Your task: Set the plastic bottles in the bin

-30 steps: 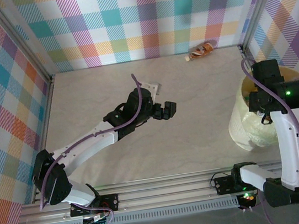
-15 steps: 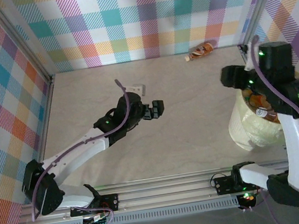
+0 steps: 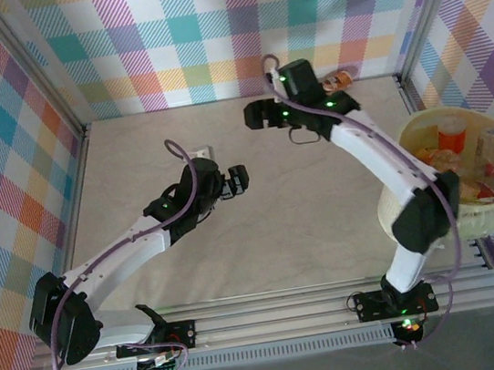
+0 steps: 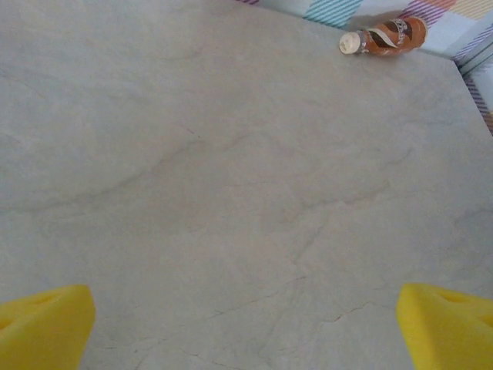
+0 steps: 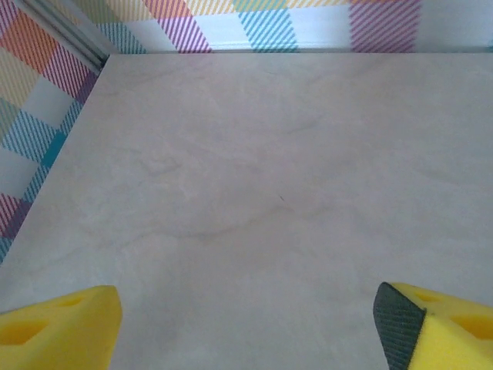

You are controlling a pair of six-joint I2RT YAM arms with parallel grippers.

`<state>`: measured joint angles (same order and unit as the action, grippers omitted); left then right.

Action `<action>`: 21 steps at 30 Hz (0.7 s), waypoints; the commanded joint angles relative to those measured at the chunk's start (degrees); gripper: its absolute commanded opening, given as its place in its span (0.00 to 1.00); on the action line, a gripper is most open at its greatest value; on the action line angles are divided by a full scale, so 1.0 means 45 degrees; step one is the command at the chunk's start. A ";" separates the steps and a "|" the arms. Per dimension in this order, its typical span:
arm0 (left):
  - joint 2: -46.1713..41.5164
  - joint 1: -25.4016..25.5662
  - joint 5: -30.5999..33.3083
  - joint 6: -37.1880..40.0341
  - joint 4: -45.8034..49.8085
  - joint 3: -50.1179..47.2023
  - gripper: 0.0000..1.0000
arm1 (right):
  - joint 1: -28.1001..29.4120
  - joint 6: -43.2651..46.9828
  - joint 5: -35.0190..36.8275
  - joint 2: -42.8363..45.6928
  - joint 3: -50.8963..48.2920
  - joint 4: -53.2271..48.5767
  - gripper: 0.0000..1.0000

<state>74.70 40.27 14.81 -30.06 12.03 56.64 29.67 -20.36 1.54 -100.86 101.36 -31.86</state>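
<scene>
Swung right gripper (image 3: 256, 116) off bin (image 3: 399, 219), bottles (image 3: 451, 133) inside, to upper centre near lone bottle (image 3: 340, 78) at back wall; left gripper (image 3: 239, 179) left of centre.
Left wrist: fingers (image 4: 42, 327) spread, empty; lone bottle upper right on worktop (image 4: 231, 193).
Right wrist: fingers (image 5: 58, 324) spread above worktop.

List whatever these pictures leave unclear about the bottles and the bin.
1. Bottles inside the bin, top view: they overlap, and the right arm covers the near-left rim, so no count is possible.
2. Loose bottle by the back wall: the right arm hides its cap end in the top view. In the left wrist view, its label print is too small to read.
</scene>
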 commanded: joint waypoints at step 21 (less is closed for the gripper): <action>0.0201 -0.0751 -0.0893 -0.0545 -0.1439 -0.1227 1.00 | -0.2935 -0.4818 0.6556 -1.1295 0.9514 0.0281 1.00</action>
<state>73.65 37.63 12.01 -32.36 8.25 50.70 17.72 -39.42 30.83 -147.83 138.78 -26.48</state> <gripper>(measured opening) 0.998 0.997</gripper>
